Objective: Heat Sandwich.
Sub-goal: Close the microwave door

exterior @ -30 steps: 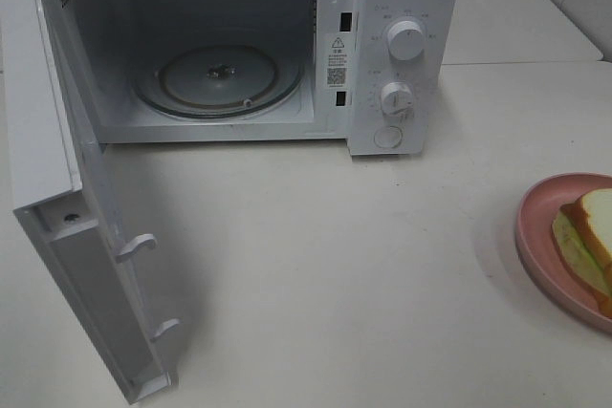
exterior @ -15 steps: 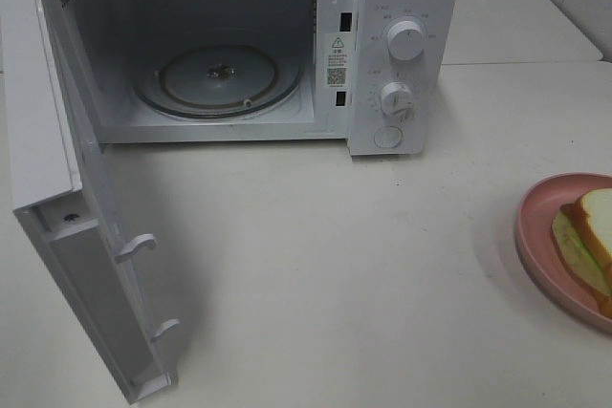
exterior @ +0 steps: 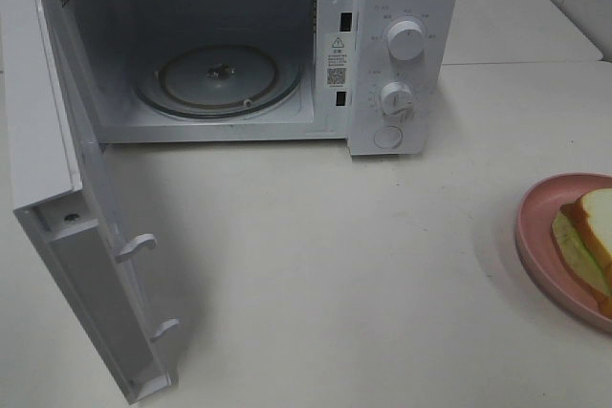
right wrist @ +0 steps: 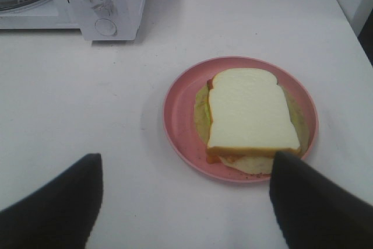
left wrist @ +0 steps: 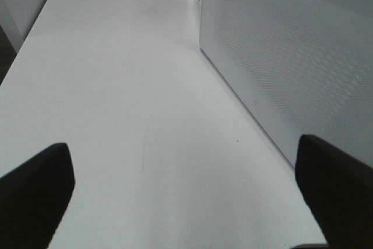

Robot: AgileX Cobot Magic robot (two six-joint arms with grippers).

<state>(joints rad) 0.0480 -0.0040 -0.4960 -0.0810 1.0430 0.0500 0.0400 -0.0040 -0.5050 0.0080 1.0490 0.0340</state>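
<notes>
The sandwich [right wrist: 250, 115], white bread with an orange-brown crust and pale filling, lies on a round pink plate [right wrist: 175, 115] at the right edge of the high view [exterior: 585, 241]. My right gripper [right wrist: 186, 208] hovers open on the near side of the plate, its dark fingers [right wrist: 317, 202] spread wide and empty. The left gripper [left wrist: 183, 196] is open too, over bare table beside a white perforated panel [left wrist: 291, 56] of the microwave. Neither gripper shows in the high view.
The white microwave [exterior: 402, 7] stands at the back with its door [exterior: 57, 207] swung wide open to the left. Its glass turntable [exterior: 218, 78] has nothing on it. Two knobs [exterior: 405, 40] sit on its right panel. White table [exterior: 335, 265] lies between microwave and plate.
</notes>
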